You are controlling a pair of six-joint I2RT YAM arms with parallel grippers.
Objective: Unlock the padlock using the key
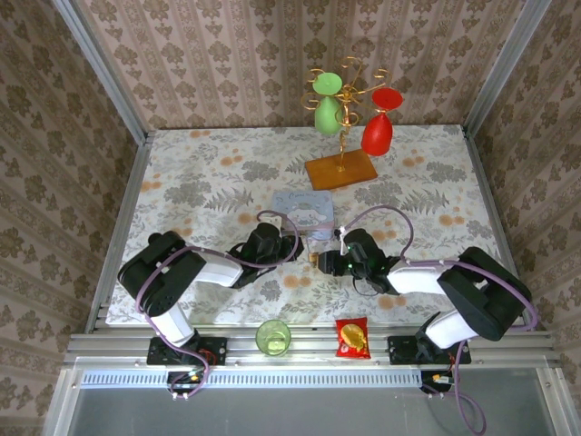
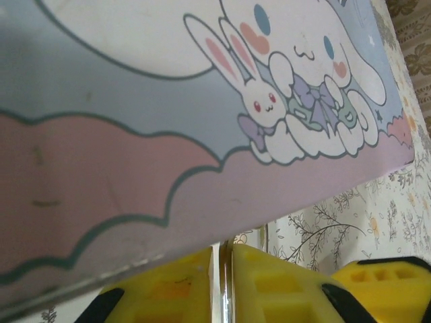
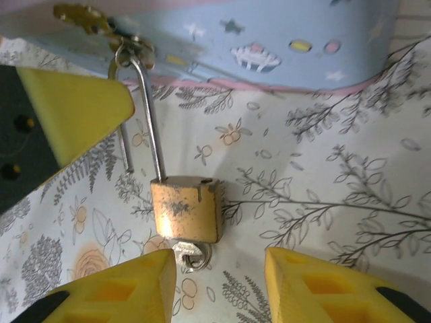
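Padlock [image 3: 186,208]: brass body lying on the floral tablecloth [image 3: 323,202], key [image 3: 193,254] in its base, shackle [image 3: 152,128] hooked at the latch of the pale blue tin [image 3: 283,33].
Right gripper [image 3: 219,286]: fingers wide, flanking the key.
Left gripper [image 2: 222,296]: its own wrist view shows the fingers narrow, with the shackle in the slit between them.
Overhead view: both grippers meet before the tin, with the glass stand [image 1: 340,168] beyond.

Clock centre: padlock [image 3: 186,208], seen from the right wrist.
12 o'clock: tin [image 3: 269,40] wall, shackle [image 3: 151,121] hooked at its clasp; blocked.
10 o'clock: left gripper [image 2: 222,276] pinching the shackle, finger [image 3: 74,108] in the way.
3 o'clock: bare tablecloth [image 3: 337,188]; free.
6 o'clock: key [image 3: 192,254] in the gap between the parted fingers of the right gripper [image 3: 219,286].
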